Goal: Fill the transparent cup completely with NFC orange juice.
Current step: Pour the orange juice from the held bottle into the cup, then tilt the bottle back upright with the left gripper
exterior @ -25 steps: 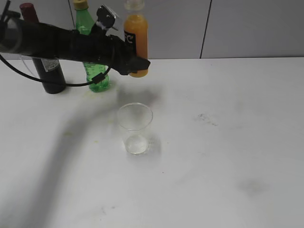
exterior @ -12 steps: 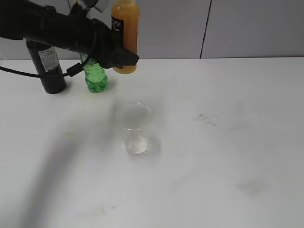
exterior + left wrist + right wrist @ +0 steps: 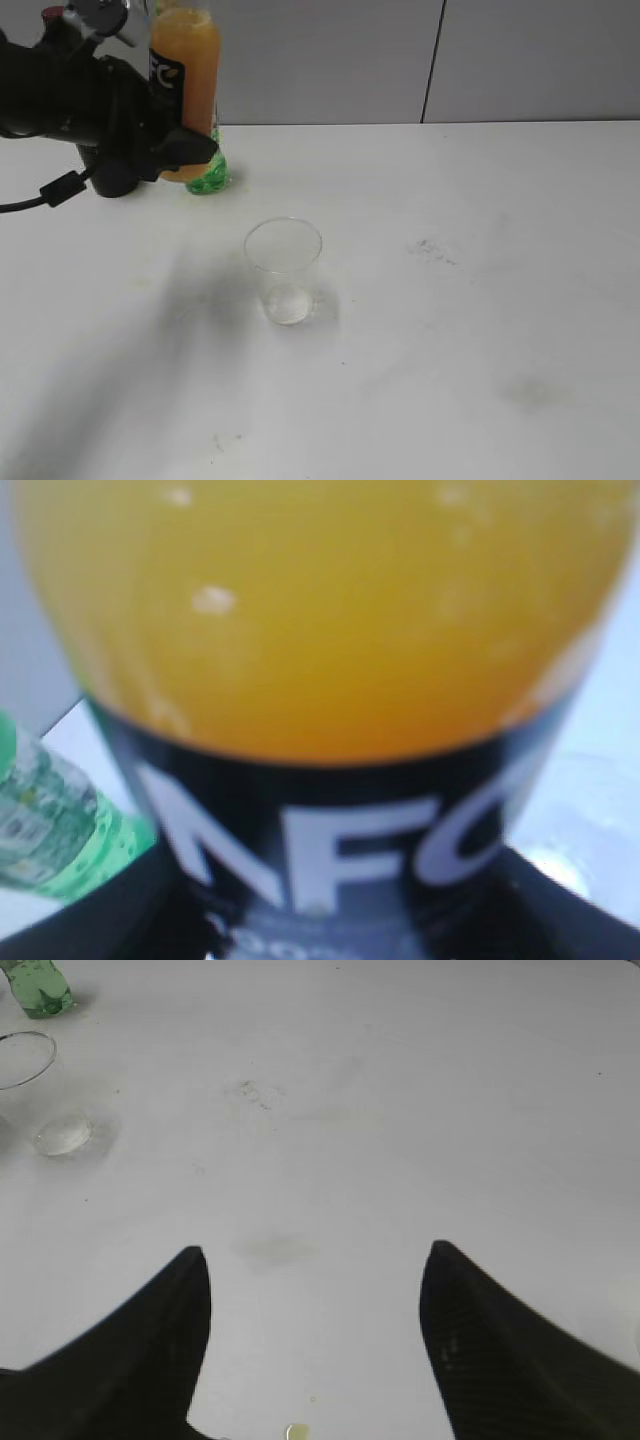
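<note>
Exterior: left hand (image 3: 185, 150) clamps the NFC orange juice (image 3: 186, 70) bottle upright, raised at far left; transparent cup (image 3: 284, 270) stands empty mid-bench (image 3: 480, 300). Left wrist alone reads the "NFC" label. Right wrist: right hand (image 3: 315, 1260) spread, grasping nothing

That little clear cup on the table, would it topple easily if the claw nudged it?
Probably yes. The transparent cup looks empty and thin-walled, so likely very light. It is wider at the rim than the base, so a nudge near the top might tip it, while a low push may just slide it.
</note>
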